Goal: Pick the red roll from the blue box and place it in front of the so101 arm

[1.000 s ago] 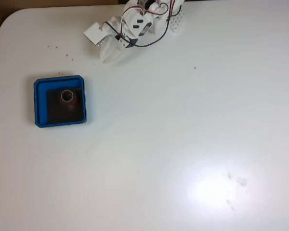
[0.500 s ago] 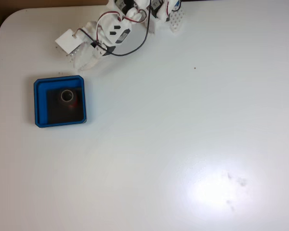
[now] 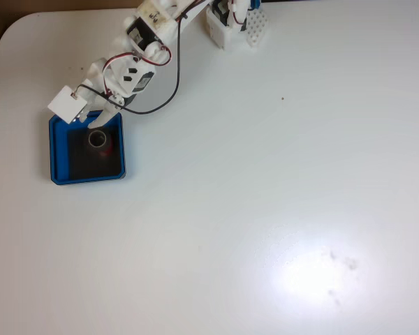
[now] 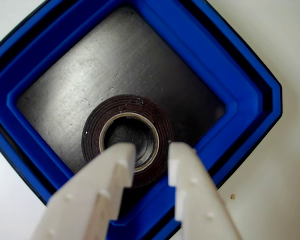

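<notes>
One small tape-like red roll (image 3: 98,139) with a dark rim and a pale grey hollow core lies flat on the black square floor of the shallow bright-blue box (image 3: 57,150), a square tray with rounded corners and a raised rim. In the fixed view the box sits on the white table (image 3: 265,209) toward the left side, and the roll rests in the upper middle part of its floor, clear of the walls.

The white plastic so101 arm (image 3: 136,52), with black servo motors and red and black wires, reaches from its base at the top edge of the table down and to the left, ending over the box's upper rim.

In the wrist view the two white fingers (image 4: 110,185) of the gripper (image 4: 150,157) come in from the bottom edge, parted with a narrow gap between them and holding nothing. Their tips overlap the near side of the roll (image 4: 127,107): the left tip covers the edge of the core, the right one the dark rim. They do not touch it. The blue box (image 4: 240,100) appears turned like a diamond there.
</notes>
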